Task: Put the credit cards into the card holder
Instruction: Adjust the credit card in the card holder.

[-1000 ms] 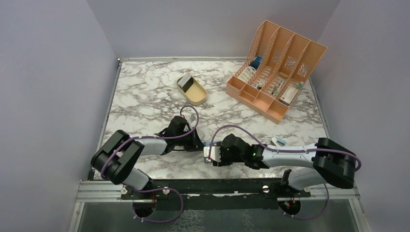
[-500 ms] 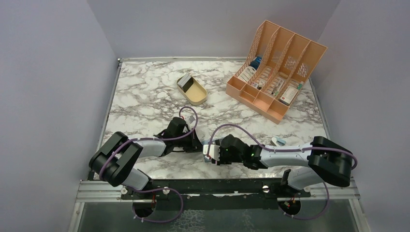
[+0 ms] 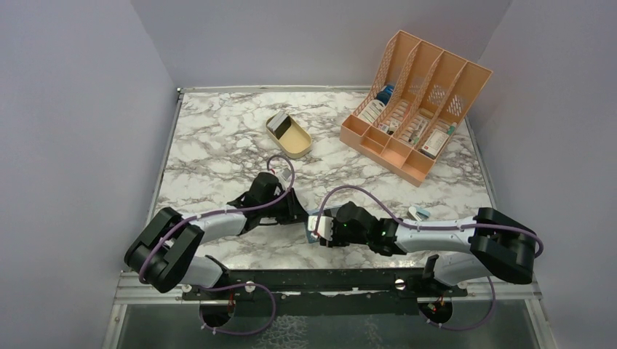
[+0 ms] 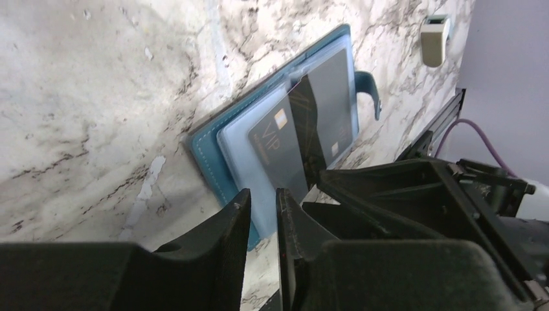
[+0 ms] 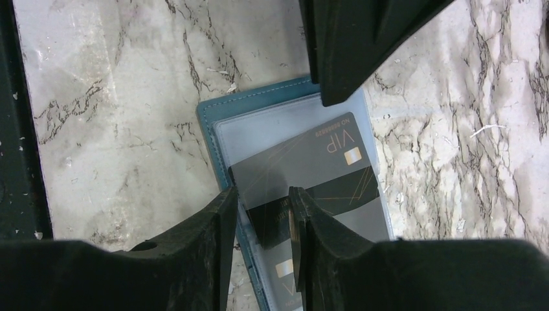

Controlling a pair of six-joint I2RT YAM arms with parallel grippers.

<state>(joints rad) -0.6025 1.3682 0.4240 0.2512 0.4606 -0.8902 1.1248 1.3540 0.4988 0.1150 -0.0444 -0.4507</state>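
Observation:
The card holder (image 3: 313, 224) lies open near the table's front edge, its teal back (image 4: 210, 152) framing pale blue pockets (image 5: 259, 133). A black VIP credit card (image 5: 311, 159) lies slanted on the pocket face, and a second dark card (image 5: 272, 223) overlaps it. In the left wrist view both cards (image 4: 285, 142) show side by side. My left gripper (image 3: 297, 215) points at the holder's left edge, its jaws (image 4: 262, 197) a narrow gap apart with nothing between them. My right gripper (image 3: 321, 231) hovers over the cards, open (image 5: 262, 194), the second card's corner showing in its gap.
A tan oval tray (image 3: 294, 142) holding a dark card (image 3: 276, 123) sits mid-table. An orange slotted rack (image 3: 415, 102) stands at the back right. A small white object (image 3: 420, 212) lies behind the right arm. The black front rail (image 5: 13, 129) runs close by the holder.
My left gripper's jaws have parted slightly, and the left arm's elbow has swung left. The right gripper stays over the holder, almost still.

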